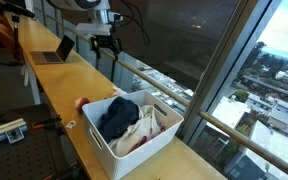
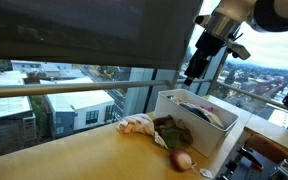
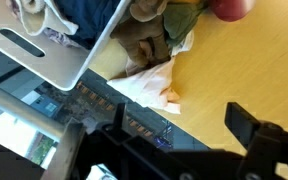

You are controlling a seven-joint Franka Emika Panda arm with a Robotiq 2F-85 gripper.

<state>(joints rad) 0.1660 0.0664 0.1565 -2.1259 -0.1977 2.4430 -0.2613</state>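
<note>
Hovering high above counter (image 1: pixel 52 78), gripper (image 1: pixel 104 47) wide open, empty; white basket (image 1: pixel 144 148) of clothes (image 1: pixel 119 116) below, well apart.

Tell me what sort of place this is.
Probably an upper-floor office or lab: a long wooden counter runs along tall windows looking down on city rooftops, with a laptop and a white bin of clothes on it.

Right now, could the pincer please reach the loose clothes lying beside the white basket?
Probably yes: the open pincer hangs in the air nearby, and the loose clothes lie uncovered on the counter, outside the white basket.
</note>
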